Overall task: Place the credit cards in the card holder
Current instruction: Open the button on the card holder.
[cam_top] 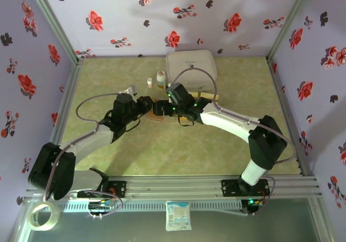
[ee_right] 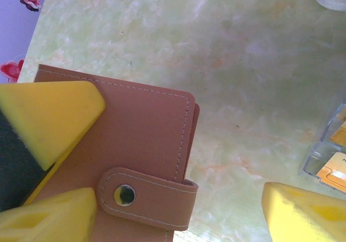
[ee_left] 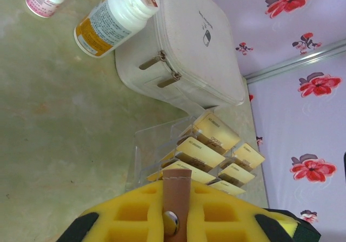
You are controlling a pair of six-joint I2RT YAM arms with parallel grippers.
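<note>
Card holder (ee_right: pixel 135 139) shut, bottle (ee_left: pixel 111 20) label illegible

Showing matt, finely grained, stitched leather-look on the card holder (ee_right: pixel 140 128), and gleaming like polished metal at its snap (ee_right: pixel 125 194). Shining softly golden on the credit cards (ee_left: pixel 211 131), clear and glossy on the plastic rack (ee_left: pixel 143 145). Looking matt and marbled on the bench (ee_left: pixel 54 134), textured white cloth on the zip case (ee_left: pixel 189 42).
</note>
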